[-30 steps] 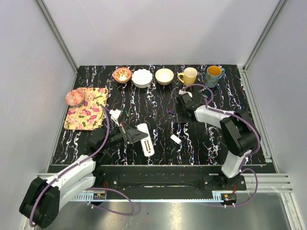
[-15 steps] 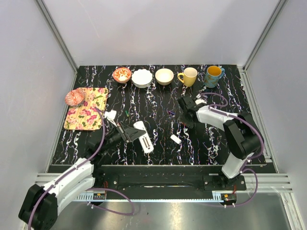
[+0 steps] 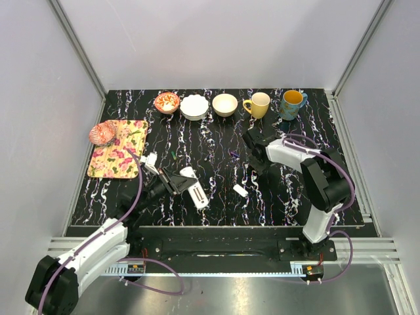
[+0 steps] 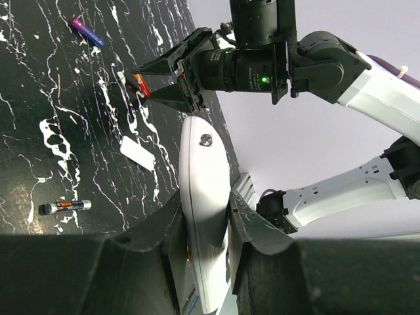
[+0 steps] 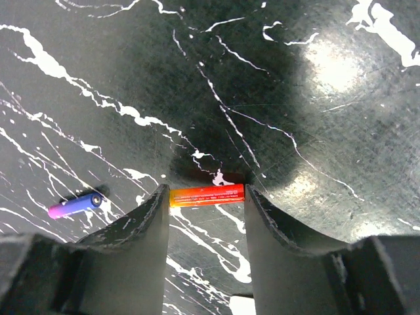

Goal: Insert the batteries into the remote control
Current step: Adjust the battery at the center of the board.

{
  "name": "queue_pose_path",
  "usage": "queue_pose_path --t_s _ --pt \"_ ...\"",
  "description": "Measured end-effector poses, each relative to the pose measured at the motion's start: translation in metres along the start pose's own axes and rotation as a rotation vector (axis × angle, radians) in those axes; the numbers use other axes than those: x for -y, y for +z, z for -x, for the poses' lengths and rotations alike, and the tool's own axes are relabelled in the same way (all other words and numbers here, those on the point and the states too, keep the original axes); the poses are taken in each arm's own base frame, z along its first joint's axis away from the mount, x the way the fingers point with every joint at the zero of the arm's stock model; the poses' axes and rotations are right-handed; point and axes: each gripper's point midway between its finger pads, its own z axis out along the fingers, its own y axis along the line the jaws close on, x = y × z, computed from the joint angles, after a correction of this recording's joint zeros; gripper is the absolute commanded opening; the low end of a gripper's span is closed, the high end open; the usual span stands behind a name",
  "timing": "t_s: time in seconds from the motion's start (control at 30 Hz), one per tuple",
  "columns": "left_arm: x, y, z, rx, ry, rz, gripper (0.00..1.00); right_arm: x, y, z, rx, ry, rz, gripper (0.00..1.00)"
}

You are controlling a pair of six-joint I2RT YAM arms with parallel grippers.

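My left gripper [image 3: 174, 182] is shut on the white remote control [image 3: 195, 189] and holds it battery side up near the table's front left; both fingers press its sides in the left wrist view [image 4: 205, 216]. My right gripper [image 3: 257, 164] points down at the table right of centre. Its fingertips touch the two ends of a reddish-orange battery [image 5: 207, 195], gripping it lengthwise. A purple battery [image 5: 75, 205] lies to its left on the table and also shows in the left wrist view [image 4: 87, 31]. Another battery [image 4: 65, 207], orange and dark, lies nearer the remote.
A small white tab [image 3: 240, 190] lies between the arms. Three bowls [image 3: 195, 106] and two mugs [image 3: 292, 103] stand along the back edge. A floral mat [image 3: 119, 148] with a pink round object [image 3: 102, 133] lies at the left.
The left gripper has shifted the remote slightly left and towards the back. The right gripper has turned while gripping the reddish-orange battery.
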Motion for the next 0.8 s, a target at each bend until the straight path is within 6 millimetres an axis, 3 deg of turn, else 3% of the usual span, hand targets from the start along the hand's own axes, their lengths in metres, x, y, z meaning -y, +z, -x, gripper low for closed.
queue_pose_path --t_s 0.07,0.2,0.5,0.67,0.8 --pt "-0.003 0.0 0.0 0.002 -0.005 0.013 0.0 0.0 0.0 0.0 -0.007 0.042 -0.018 0.12" --pt "-0.009 0.0 0.0 0.008 -0.013 0.039 0.0 0.0 0.001 0.002 -0.017 0.102 -0.061 0.25" --pt "-0.015 -0.001 -0.001 0.008 -0.022 0.07 0.0 -0.005 0.005 0.004 -0.028 0.103 -0.133 0.43" --pt "-0.018 -0.001 -0.002 0.004 -0.021 0.083 0.0 -0.004 0.006 0.005 -0.038 0.101 -0.136 0.74" --pt "-0.021 -0.001 -0.004 -0.002 -0.023 0.093 0.0 -0.006 0.005 0.004 -0.059 0.078 -0.135 0.77"
